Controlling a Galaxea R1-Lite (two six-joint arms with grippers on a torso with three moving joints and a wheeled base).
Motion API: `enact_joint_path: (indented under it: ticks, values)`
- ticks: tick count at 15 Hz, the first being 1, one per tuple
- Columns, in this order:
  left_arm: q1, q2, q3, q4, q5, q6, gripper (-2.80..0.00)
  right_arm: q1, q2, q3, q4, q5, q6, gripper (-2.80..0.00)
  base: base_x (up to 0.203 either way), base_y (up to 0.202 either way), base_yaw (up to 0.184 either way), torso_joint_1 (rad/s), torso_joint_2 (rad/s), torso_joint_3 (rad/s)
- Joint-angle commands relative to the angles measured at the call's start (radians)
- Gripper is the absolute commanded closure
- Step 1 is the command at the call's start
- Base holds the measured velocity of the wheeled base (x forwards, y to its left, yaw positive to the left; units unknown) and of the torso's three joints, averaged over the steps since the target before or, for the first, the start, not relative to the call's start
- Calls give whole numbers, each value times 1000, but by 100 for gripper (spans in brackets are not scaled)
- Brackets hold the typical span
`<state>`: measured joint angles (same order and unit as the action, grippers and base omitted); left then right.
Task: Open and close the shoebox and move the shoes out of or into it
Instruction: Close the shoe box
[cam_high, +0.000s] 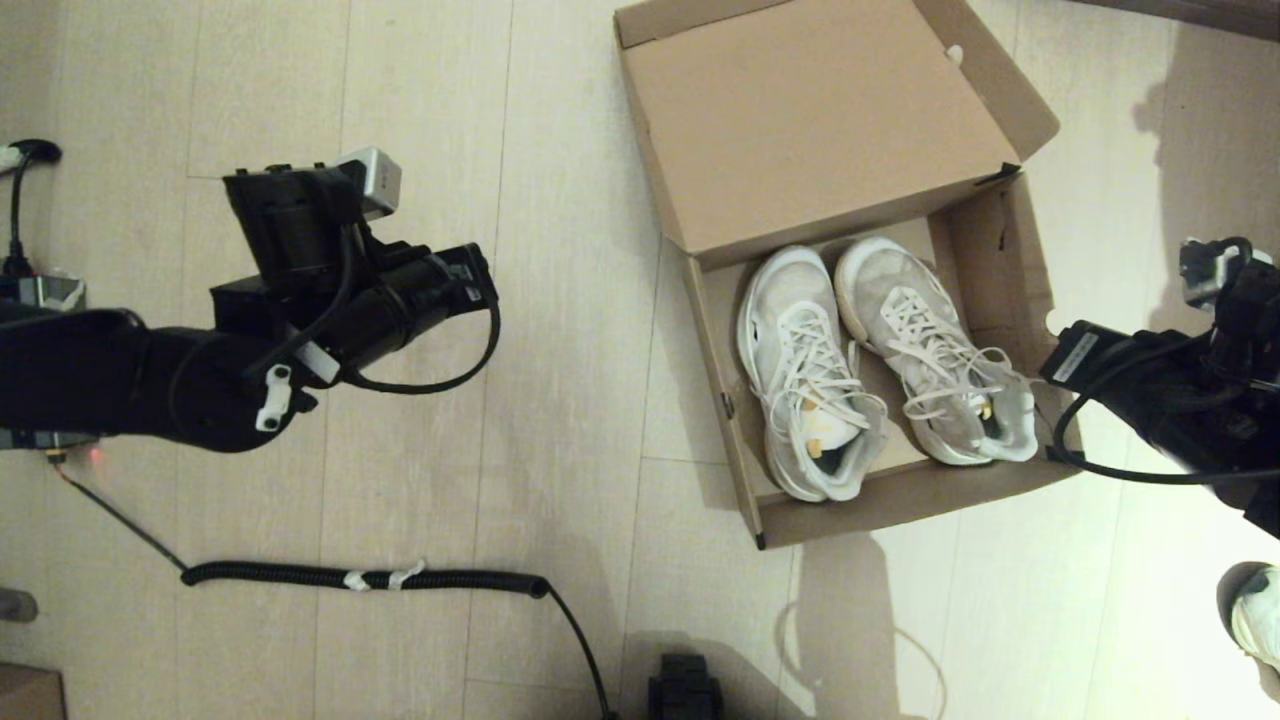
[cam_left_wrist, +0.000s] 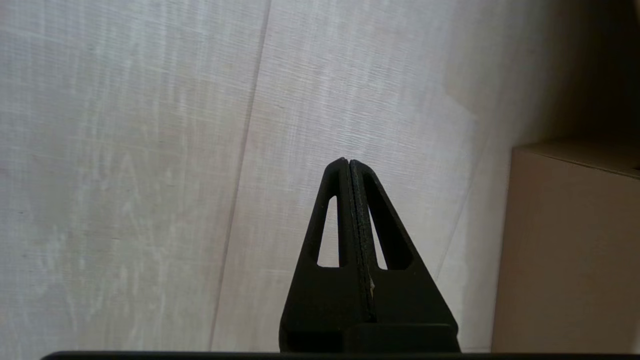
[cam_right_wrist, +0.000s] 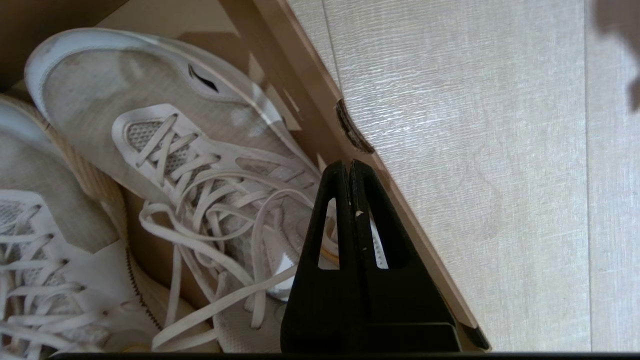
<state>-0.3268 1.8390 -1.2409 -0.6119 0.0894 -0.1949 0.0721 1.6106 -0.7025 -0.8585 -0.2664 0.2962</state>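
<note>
The shoebox (cam_high: 900, 497) stands open on the floor, its lid (cam_high: 810, 120) folded back at the far side. Both shoes lie in it side by side, toes toward the lid: the left shoe (cam_high: 800, 370) and the right shoe (cam_high: 930, 340). In the right wrist view my right gripper (cam_right_wrist: 350, 162) is shut and empty, hovering over the box's right wall (cam_right_wrist: 400, 200) beside the laces of the nearer shoe (cam_right_wrist: 175, 150). My left gripper (cam_left_wrist: 348, 161) is shut and empty over bare floor, well left of the box.
A coiled black cable (cam_high: 360, 577) lies on the floor near the front left. A lone whitish shoe (cam_high: 1258, 615) shows at the right edge. A brown cardboard face (cam_left_wrist: 565, 250) stands close to the left gripper. A black object (cam_high: 685, 690) sits at the bottom edge.
</note>
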Motion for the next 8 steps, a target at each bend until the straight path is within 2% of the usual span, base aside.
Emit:
enact_joint_path:
  ticks: [1, 4, 6, 8]
  values:
    - [-3, -25, 17, -5, 2, -1, 0, 2, 5, 5, -8, 1, 1, 0, 0, 0, 0, 0, 0, 0]
    - [0, -69, 63, -7, -2, -1, 0, -69, 29, -40, -17, 5, 1, 0, 0, 0, 0, 0, 0, 0]
    - [-2, -46, 39, -12, -8, -3, 0, -125, 51, -98, -16, 16, -5, 0, 0, 0, 0, 0, 0, 0]
    - [-41, 7, 30, -14, -2, -6, 0, -178, 92, -174, -16, 19, -8, 0, 0, 0, 0, 0, 0, 0]
